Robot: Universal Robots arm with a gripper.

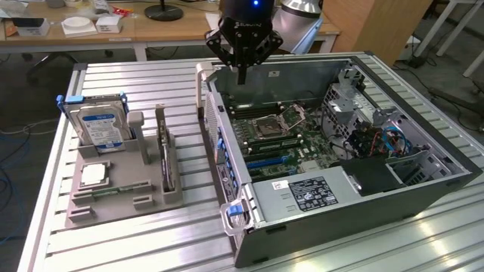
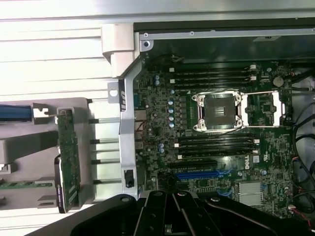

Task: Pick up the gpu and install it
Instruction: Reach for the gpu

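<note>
Hand [image 1: 242, 78] hangs at the upper centre of the exterior view, fingers pressed together and gripping nothing, over the far end of the open computer case [image 1: 378, 209]. The gpu [image 1: 166, 161] stands on edge in a grey holder [image 1: 132, 170] at the frame's left, on the slatted counter [image 1: 151, 238], well apart from the hand. A hard drive [image 1: 102, 127] stands upright in the same holder, further left. In the wrist view the hand [image 2: 170, 211] shows closed dark fingers over the motherboard [image 2: 157, 123]. The gpu [image 2: 69, 162], its green board showing, sits in the holder [image 2: 19, 147] just outside the case.
</note>
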